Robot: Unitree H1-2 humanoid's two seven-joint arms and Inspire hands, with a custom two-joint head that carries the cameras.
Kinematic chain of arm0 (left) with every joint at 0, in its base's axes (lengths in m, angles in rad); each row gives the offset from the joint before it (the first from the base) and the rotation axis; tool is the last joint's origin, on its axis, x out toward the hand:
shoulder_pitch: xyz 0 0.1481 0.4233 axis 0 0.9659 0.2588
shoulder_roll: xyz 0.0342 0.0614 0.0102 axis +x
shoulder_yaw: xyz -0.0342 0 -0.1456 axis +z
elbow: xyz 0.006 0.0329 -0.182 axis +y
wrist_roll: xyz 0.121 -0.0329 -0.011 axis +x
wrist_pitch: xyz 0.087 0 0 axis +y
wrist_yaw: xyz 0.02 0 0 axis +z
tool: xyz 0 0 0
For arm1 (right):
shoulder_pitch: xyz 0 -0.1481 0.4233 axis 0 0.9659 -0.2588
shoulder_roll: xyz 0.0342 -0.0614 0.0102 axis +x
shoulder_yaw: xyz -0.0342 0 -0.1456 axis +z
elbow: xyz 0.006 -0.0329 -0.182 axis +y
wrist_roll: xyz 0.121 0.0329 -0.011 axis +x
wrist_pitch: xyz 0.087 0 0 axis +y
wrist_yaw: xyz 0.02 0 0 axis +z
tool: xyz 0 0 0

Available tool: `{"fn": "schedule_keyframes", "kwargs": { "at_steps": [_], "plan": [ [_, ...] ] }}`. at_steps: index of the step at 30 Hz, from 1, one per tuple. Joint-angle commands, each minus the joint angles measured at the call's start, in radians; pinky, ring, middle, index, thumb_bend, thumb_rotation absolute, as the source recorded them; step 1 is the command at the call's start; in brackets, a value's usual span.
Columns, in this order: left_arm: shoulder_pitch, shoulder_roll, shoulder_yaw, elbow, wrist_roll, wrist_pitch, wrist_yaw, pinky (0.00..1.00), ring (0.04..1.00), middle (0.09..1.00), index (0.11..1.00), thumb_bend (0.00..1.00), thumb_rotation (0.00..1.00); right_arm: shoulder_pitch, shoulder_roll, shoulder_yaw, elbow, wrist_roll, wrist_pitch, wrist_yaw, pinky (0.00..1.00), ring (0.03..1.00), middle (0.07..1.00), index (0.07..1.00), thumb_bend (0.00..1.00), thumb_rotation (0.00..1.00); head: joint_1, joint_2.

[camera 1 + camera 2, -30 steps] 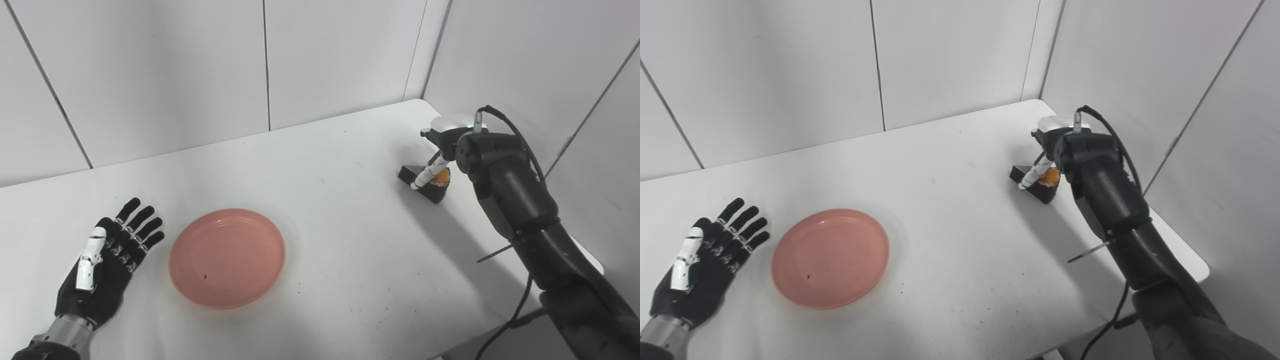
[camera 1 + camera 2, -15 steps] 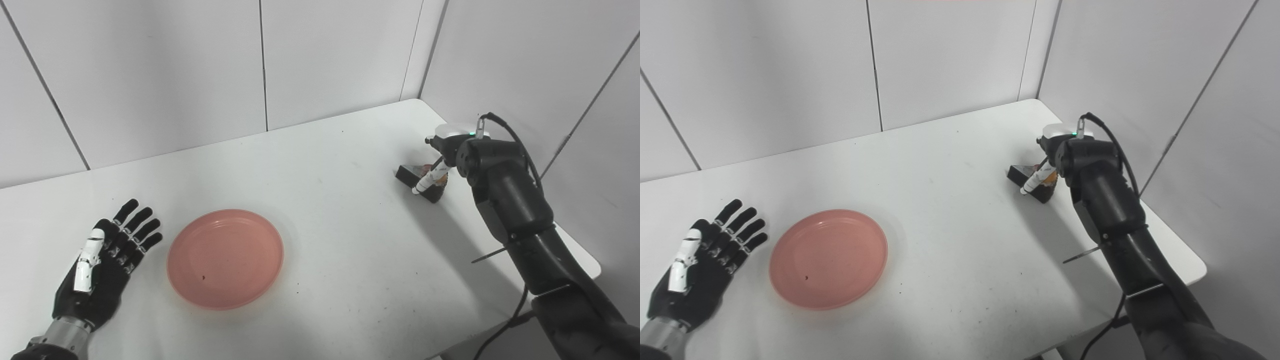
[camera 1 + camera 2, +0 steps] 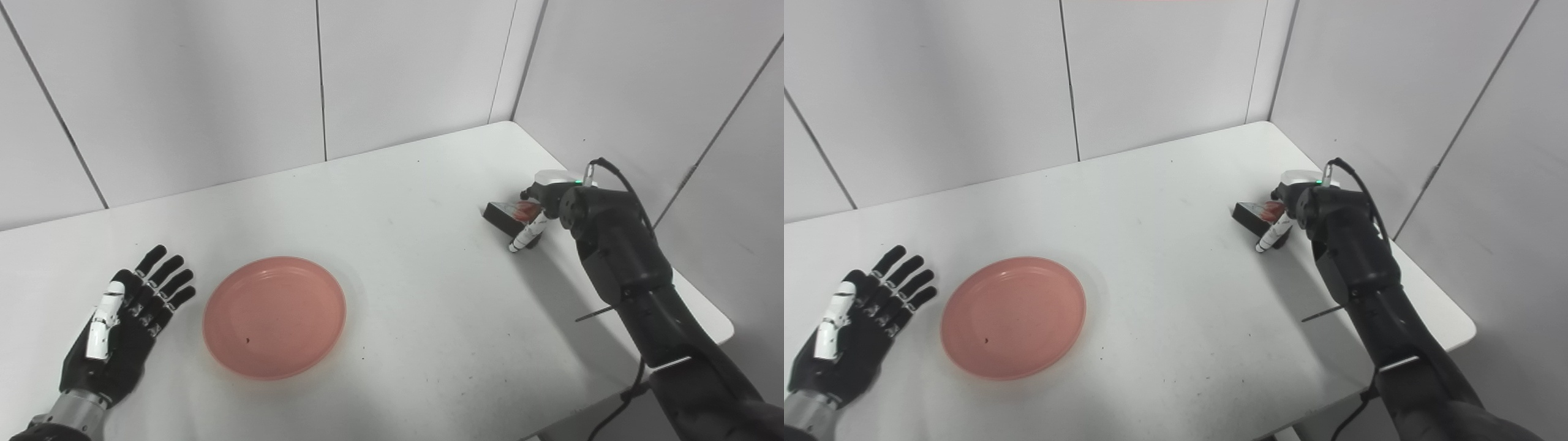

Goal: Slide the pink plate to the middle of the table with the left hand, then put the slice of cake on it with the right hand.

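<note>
Cake slice (image 3: 513,214) is sitting at the table's (image 3: 429,318) right edge, well apart from the pink plate (image 3: 274,316), and the right hand (image 3: 542,205) is now lowering onto it from a higher hover, one finger reaching down beside it; whether it is gripping yet I cannot tell. Just left of the plate, the left hand (image 3: 125,321) is lying flat, fingers spread, holding nothing.

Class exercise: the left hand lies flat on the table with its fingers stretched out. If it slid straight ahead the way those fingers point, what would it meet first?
Probably nothing on the table: the left hand points up and rightward, passing behind the pink plate, toward the back wall. Depth is uncertain.
</note>
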Motion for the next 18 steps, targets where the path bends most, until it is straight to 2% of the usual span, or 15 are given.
{"fn": "schedule_keyframes", "kwargs": {
  "at_steps": [1, 5, 6, 7, 8, 9, 10, 12, 14, 18],
  "plan": [
    [0.043, 0.017, -0.005, 0.049, 0.025, 0.065, 0.020, 0.89, 0.895, 0.915, 0.914, 0.47, 0.92, -0.031, -0.036, -0.003, -0.003, 0.014, 0.008, -0.041, 0.77, 0.902, 0.936, 0.882, 0.94, 0.34, 0.001, 0.000],
    [0.047, 0.016, -0.006, 0.026, 0.023, 0.080, 0.025, 0.86, 0.878, 0.901, 0.898, 0.48, 0.90, -0.034, -0.033, -0.016, 0.029, 0.055, 0.007, -0.092, 0.74, 0.830, 0.865, 0.860, 0.90, 0.27, 0.002, 0.004],
    [0.048, 0.016, -0.006, 0.020, 0.021, 0.085, 0.026, 0.88, 0.884, 0.906, 0.902, 0.47, 0.91, -0.033, -0.037, -0.013, 0.041, 0.074, 0.007, -0.113, 0.69, 0.752, 0.792, 0.828, 0.86, 0.22, 0.002, 0.004],
    [0.048, 0.015, -0.006, 0.018, 0.020, 0.086, 0.026, 0.88, 0.886, 0.908, 0.904, 0.47, 0.91, -0.031, -0.043, -0.008, 0.056, 0.096, 0.000, -0.145, 0.68, 0.725, 0.767, 0.817, 0.85, 0.20, 0.002, 0.004],
    [0.048, 0.015, -0.006, 0.018, 0.020, 0.086, 0.025, 0.89, 0.892, 0.912, 0.909, 0.46, 0.92, -0.030, -0.045, -0.008, 0.069, 0.119, -0.006, -0.183, 0.53, 0.580, 0.627, 0.749, 0.71, 0.10, 0.002, 0.004],
    [0.048, 0.016, -0.007, 0.019, 0.020, 0.083, 0.023, 0.89, 0.894, 0.914, 0.912, 0.46, 0.93, -0.029, -0.044, -0.012, 0.080, 0.143, -0.013, -0.219, 0.44, 0.500, 0.517, 0.643, 0.60, 0.04, 0.002, 0.004],
    [0.048, 0.017, -0.007, 0.021, 0.021, 0.081, 0.021, 0.89, 0.895, 0.915, 0.912, 0.46, 0.94, -0.028, -0.046, -0.011, 0.089, 0.168, -0.018, -0.255, 0.42, 0.479, 0.485, 0.608, 0.57, 0.02, 0.003, 0.006],
    [0.047, 0.017, -0.008, 0.024, 0.022, 0.078, 0.020, 0.89, 0.898, 0.918, 0.915, 0.46, 0.94, -0.024, -0.045, -0.014, 0.093, 0.213, -0.029, -0.322, 0.38, 0.451, 0.444, 0.559, 0.53, 0.01, 0.003, 0.006],
    [0.047, 0.018, -0.008, 0.026, 0.024, 0.076, 0.020, 0.89, 0.891, 0.912, 0.910, 0.46, 0.94, -0.018, -0.041, -0.017, 0.084, 0.253, -0.032, -0.384, 0.38, 0.449, 0.444, 0.541, 0.52, 0.00, 0.003, 0.006],
    [0.047, 0.016, -0.007, 0.028, 0.024, 0.080, 0.025, 0.88, 0.890, 0.911, 0.909, 0.46, 0.93, -0.016, -0.044, -0.004, 0.072, 0.304, -0.013, -0.443, 0.38, 0.457, 0.461, 0.528, 0.52, 0.00, 0.006, 0.005]
  ]
}}
